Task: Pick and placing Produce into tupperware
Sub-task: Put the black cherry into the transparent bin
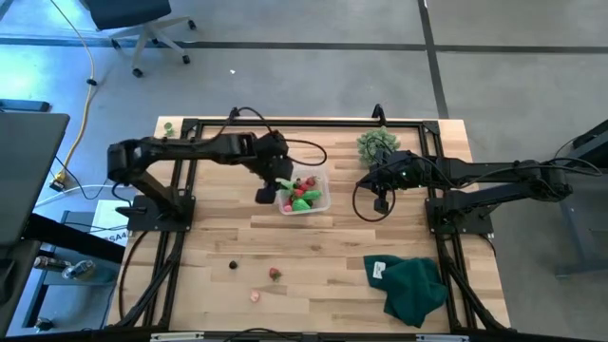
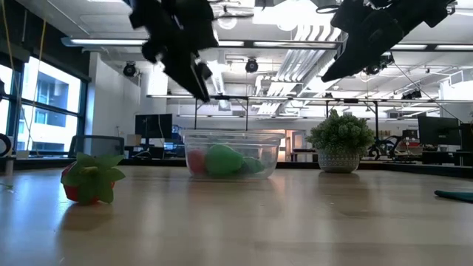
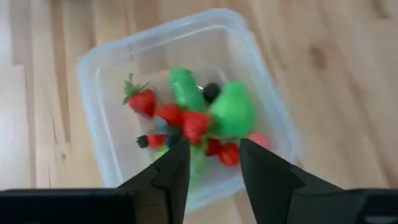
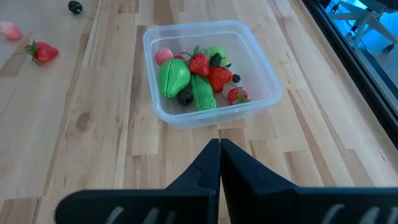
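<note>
The clear tupperware [image 1: 304, 193] sits mid-table, light, rigid and half-filled. Above it hangs the left gripper [image 3: 211, 163], jaws apart and empty; the right gripper [image 4: 219, 163] waits nearby, closed. Remaining strawberry [image 1: 275, 275] looks light, slippery: pinch its body.

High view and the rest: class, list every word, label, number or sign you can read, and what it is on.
White label on the green cloth: too small to read.
White sheet on the floor by the left arm's base: dark lettering, too blurred to read.
Clear container, toy produce, table: no writing visible.
</note>
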You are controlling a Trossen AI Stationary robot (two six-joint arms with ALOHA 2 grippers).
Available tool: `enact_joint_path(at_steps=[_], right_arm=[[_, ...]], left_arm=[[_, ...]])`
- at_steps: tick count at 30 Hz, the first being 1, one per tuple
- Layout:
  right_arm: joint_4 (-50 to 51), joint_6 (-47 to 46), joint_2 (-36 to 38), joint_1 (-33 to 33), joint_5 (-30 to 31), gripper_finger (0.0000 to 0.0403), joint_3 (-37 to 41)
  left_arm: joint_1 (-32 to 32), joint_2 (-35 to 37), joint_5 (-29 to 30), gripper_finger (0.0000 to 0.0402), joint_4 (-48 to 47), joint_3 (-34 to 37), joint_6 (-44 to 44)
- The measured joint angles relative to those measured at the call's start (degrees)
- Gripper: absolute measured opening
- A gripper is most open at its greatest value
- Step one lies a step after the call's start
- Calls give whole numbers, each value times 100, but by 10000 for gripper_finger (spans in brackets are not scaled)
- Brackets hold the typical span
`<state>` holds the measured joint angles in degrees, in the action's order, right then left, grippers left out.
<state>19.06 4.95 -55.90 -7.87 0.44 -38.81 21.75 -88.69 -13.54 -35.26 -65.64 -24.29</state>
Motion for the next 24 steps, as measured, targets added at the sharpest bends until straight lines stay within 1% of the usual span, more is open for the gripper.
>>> enact_joint_path(at_steps=[3, 7, 10, 13, 15, 18, 21, 24], right_arm=[[-1, 0, 0, -1, 0, 2, 0], [-1, 2, 0, -1, 1, 2, 0], [-1, 1, 0, -1, -1, 2, 0], [-5, 0, 0, 1, -1, 2, 0], [-2, 0, 0, -1, 0, 2, 0], [-2, 1, 0, -1, 1, 2, 0], [-1, 0, 0, 0, -1, 2, 0], [-3, 2, 0, -1, -1, 2, 0]], left_arm=[[-250, 285, 2, 114, -591, -263, -81], [-835, 796, 74, 96, -1166, -305, -100], [-1417, 1129, 503, 85, -1777, -302, 73], [-2071, 1348, 1053, 75, -2314, -274, 694], [-2508, 1455, 1267, 70, -2384, -123, 1127], [-3073, 1593, 1352, 64, -2323, 256, 1750], [-3586, 1741, 1431, 63, -2219, 737, 2372], [-4017, 2015, 1614, 66, -1921, 1268, 3013]])
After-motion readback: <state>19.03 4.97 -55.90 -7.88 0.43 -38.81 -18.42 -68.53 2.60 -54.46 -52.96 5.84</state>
